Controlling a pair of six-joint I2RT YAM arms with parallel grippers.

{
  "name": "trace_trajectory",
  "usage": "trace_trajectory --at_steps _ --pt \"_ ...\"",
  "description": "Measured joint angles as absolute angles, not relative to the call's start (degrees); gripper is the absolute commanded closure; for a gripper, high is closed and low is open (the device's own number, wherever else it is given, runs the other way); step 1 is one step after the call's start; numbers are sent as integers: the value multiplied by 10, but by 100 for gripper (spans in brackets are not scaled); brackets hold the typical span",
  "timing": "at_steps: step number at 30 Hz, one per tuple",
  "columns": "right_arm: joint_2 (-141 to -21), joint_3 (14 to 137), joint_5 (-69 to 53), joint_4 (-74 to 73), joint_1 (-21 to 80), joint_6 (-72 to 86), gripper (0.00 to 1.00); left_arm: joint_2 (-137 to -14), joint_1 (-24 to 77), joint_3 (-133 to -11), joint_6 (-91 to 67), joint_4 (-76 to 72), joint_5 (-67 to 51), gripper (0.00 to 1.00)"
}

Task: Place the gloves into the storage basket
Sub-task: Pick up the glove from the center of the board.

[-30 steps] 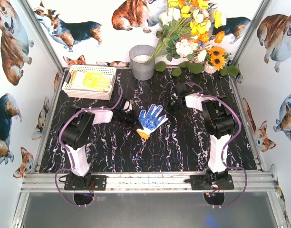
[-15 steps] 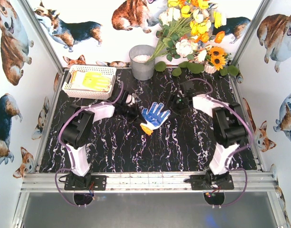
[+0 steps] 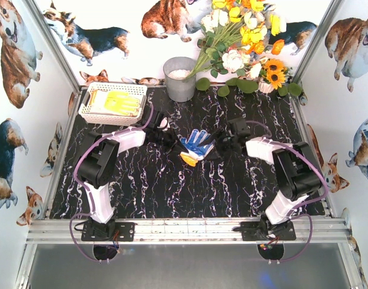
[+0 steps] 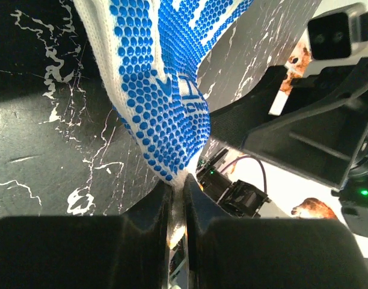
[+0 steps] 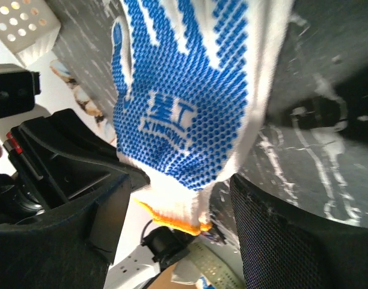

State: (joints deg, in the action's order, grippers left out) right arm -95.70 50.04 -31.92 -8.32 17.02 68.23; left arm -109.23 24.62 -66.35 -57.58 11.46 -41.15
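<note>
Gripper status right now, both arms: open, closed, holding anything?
Left gripper: shut on the blue-dotted glove.
Right gripper: open, fingers either side of that glove's cuff.

— How did the left arm (image 3: 121,141) stand?
— Stretched inward, low, its left gripper (image 4: 178,208) pinched tight on the glove (image 4: 166,108)
— And the other?
— Bent toward the middle, the right gripper (image 5: 181,201) spread wide, both fingers apart

Glove (image 3: 195,146): white knit cloth, blue grip dots. Tabletop (image 3: 172,186): glossy blk marble-look. Basket (image 3: 109,119): white plastic.
</note>
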Motion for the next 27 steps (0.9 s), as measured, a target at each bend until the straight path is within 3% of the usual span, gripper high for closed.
trace_trajectory --at_steps 7,27 --pt "-955 442 -314 53 200 813 31 -1092 246 -661 -622 91 -410 100" --pt "-948 417 -299 120 210 896 30 -1090 246 -618 -732 -25 -374 100"
